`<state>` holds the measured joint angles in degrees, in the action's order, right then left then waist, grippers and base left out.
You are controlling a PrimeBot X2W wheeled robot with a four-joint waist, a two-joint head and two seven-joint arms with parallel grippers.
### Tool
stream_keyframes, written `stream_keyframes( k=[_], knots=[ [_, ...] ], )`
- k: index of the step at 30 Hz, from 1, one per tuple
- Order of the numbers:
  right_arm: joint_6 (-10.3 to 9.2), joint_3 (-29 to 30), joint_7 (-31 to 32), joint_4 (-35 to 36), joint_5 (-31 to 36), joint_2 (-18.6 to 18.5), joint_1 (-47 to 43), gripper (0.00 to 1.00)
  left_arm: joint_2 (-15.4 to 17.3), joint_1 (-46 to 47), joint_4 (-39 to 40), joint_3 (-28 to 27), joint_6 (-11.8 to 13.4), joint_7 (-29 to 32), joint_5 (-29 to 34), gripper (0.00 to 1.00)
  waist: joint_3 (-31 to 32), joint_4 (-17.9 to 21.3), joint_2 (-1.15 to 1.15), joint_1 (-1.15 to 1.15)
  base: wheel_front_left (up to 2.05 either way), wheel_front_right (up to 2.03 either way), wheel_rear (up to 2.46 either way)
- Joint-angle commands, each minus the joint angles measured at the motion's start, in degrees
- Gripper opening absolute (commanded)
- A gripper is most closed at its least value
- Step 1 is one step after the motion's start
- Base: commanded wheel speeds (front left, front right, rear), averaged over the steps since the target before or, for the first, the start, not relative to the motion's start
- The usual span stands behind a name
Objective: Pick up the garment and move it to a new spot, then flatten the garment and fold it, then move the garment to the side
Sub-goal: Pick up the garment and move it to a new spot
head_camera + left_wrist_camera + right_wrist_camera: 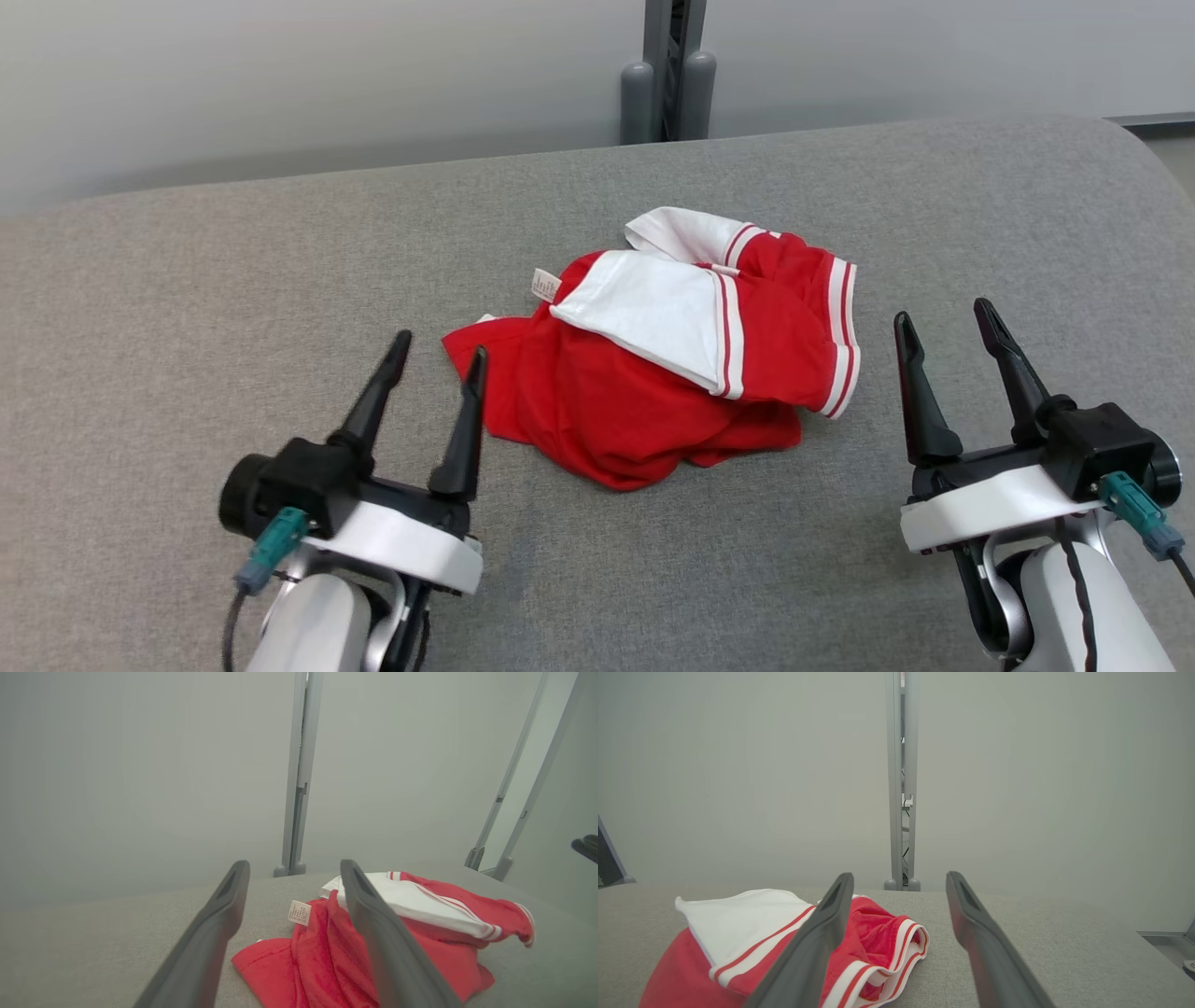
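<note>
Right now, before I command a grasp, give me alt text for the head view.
A crumpled red garment with white panels and striped trim lies in the middle of a grey fabric surface, touched by neither gripper. The left gripper and right gripper, both open and empty, flank it nearer the camera, fingers pointing away.

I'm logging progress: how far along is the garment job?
Done: nothing that shows; the garment lies crumpled on the grey surface. In hand: nothing; the left claw and right claw flank it, both open and empty. Left: pick it up, move it, flatten, fold, set aside.
</note>
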<state>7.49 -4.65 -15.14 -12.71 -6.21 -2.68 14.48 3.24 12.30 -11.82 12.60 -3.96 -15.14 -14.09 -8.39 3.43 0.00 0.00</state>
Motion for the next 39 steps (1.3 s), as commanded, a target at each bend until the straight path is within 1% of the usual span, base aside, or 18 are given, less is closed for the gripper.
stream_keyframes(
  k=[1,2,5,9,12,15,22,28,29,30,31,35,39],
  knots=[
    [0.01,-0.2,-0.1,-0.1,-0.3,-0.4,0.0,1.0,0.2,1.0,-1.7,2.2,-1.1,0.6,0.6,1.0,-0.6,0.9,0.0,0.0,0.0,0.0,0.0],
    [0.01,-0.3,-0.1,-0.1,-0.3,-0.4,0.1,1.0,0.6,1.7,-2.4,4.0,-1.9,1.3,0.9,1.0,-0.9,1.2,0.0,0.0,0.0,0.0,0.0],
    [0.01,-0.4,-0.1,0.1,-0.6,-0.4,0.6,1.0,1.4,3.8,-3.8,8.1,-3.0,3.3,0.3,1.0,-2.1,2.3,0.0,0.0,0.0,0.0,0.0],
    [0.01,-0.6,-0.1,0.2,-0.6,-0.4,1.1,1.0,2.8,7.0,-5.4,13.1,-3.6,6.5,-0.5,1.0,-3.7,3.8,0.0,0.0,0.0,0.0,0.0],
    [0.01,-1.0,-0.1,0.4,-1.0,-0.4,1.4,1.0,3.7,9.3,-7.2,16.1,-3.5,9.7,-1.1,1.0,-5.0,4.8,0.0,0.0,0.0,0.0,0.0],
    [0.01,-1.2,-0.1,0.6,-1.3,-0.4,1.6,1.0,4.5,11.6,-8.6,17.4,-3.5,10.6,-1.5,1.0,-6.0,5.7,0.0,0.0,0.0,0.0,0.0],
    [0.01,-1.2,-0.1,0.8,-1.7,-0.4,2.0,1.0,4.1,14.3,-11.7,18.1,-3.5,10.4,-2.2,1.0,-7.0,6.7,0.0,0.0,0.0,0.0,0.0],
    [0.01,-1.7,-0.1,0.7,-1.9,-0.4,2.2,1.0,4.0,16.7,-15.8,20.1,-3.5,12.3,-1.8,1.0,-7.4,7.1,0.0,0.0,0.0,0.0,0.0],
    [0.01,-1.9,-0.1,0.6,-1.9,-0.4,2.3,1.0,4.0,17.0,-16.5,20.5,-3.5,13.0,-1.9,0.93,-7.4,7.2,0.0,0.0,0.0,0.0,0.0],
    [0.01,-2.0,-0.1,0.6,-2.0,-0.4,2.3,1.0,4.0,17.3,-17.1,21.1,-3.5,13.8,-2.1,0.43,-7.4,7.2,0.0,0.0,0.0,0.0,0.0],
    [0.01,-2.0,-0.1,0.6,-2.0,-0.4,2.4,1.0,4.1,17.7,-17.5,21.6,-3.5,14.3,-2.4,0.0,-7.5,7.2,0.0,0.0,0.0,0.0,0.0],
    [0.01,-2.1,-0.1,0.6,-2.1,-0.4,2.4,1.0,4.6,18.4,-18.2,21.9,-3.5,13.8,-3.1,0.0,-7.4,7.1,0.0,0.0,0.0,0.0,0.0],
    [0.01,-2.0,-0.1,0.2,-2.1,-0.4,2.0,1.0,4.5,18.4,-18.1,20.8,-3.1,11.7,-4.1,0.0,-6.9,6.8,0.0,0.0,0.0,0.0,0.0]
  ],
)
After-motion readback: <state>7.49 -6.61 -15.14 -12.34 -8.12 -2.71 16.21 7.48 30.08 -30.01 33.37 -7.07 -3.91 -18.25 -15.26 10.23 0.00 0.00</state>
